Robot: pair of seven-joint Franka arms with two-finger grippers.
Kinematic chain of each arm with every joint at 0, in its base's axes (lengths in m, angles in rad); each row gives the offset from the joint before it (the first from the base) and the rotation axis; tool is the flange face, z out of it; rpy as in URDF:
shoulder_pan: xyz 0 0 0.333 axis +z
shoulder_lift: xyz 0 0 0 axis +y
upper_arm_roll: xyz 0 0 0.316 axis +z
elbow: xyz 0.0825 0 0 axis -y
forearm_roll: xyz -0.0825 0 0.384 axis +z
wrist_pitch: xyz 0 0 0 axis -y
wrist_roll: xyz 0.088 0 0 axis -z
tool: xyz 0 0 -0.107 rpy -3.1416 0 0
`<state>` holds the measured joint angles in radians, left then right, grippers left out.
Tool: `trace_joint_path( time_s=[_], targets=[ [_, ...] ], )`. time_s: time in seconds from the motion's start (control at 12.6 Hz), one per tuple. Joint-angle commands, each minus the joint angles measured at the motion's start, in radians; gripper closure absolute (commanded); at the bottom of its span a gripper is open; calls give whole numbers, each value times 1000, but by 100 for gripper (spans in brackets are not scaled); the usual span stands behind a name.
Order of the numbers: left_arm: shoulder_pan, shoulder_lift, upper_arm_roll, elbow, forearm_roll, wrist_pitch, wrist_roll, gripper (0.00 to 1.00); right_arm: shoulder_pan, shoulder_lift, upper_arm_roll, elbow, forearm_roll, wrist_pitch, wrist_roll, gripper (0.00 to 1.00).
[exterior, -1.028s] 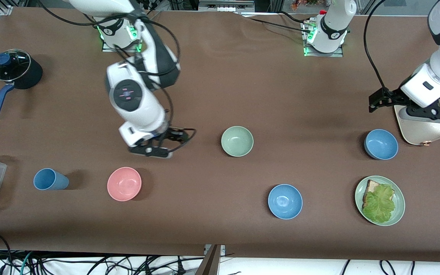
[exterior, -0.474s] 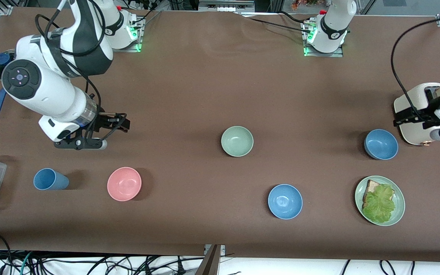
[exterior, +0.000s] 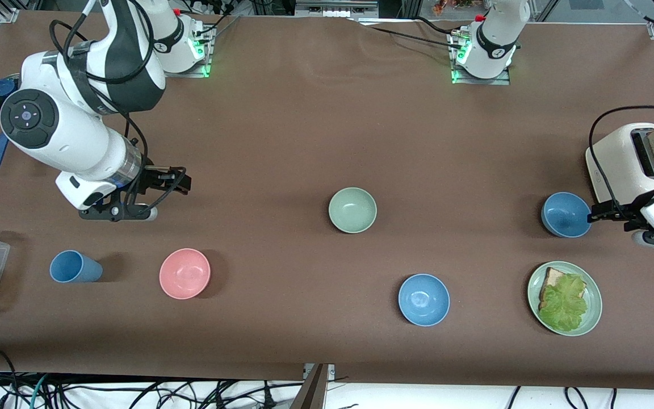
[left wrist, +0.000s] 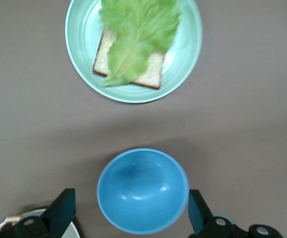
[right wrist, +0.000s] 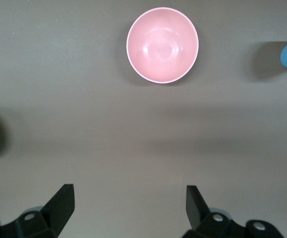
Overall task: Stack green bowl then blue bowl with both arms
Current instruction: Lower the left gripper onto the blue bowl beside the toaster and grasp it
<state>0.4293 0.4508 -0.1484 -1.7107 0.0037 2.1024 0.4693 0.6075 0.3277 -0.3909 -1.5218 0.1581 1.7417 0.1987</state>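
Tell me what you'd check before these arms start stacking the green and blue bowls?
1. Green bowl upright, nothing in it: ok.
2. Blue bowl beside the toaster upright, nothing in it: ok.
3. Left gripper open, fingers either side of that bowl's width: ok.
4. Right gripper open, holding nothing: ok.
5. Right gripper over the green bowl: not ok, it is over bare table near the pink bowl.
6. Bowls stacked: not ok, both apart.

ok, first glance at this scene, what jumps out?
The green bowl sits alone mid-table. The left pincer hangs open over a blue bowl by the toaster. The right pincer hangs open over bare table toward the right arm's end, the pink bowl nearer the front camera.
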Motion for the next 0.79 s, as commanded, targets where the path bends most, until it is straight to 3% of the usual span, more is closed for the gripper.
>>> trace_joint_path(
  time_s=[0.0, 0.63, 0.71],
  targets=[
    [45, 90, -11, 29, 12, 101, 92, 0, 11, -25, -9, -20, 0, -13, -16, 1],
    [92, 176, -11, -27, 12, 126, 293, 5, 11, -21, -9, -15, -2, -13, -25, 1],
    [94, 186, -11, -26, 12, 128, 328, 29, 12, -19, -8, -15, -2, -13, -25, 1]
  ],
)
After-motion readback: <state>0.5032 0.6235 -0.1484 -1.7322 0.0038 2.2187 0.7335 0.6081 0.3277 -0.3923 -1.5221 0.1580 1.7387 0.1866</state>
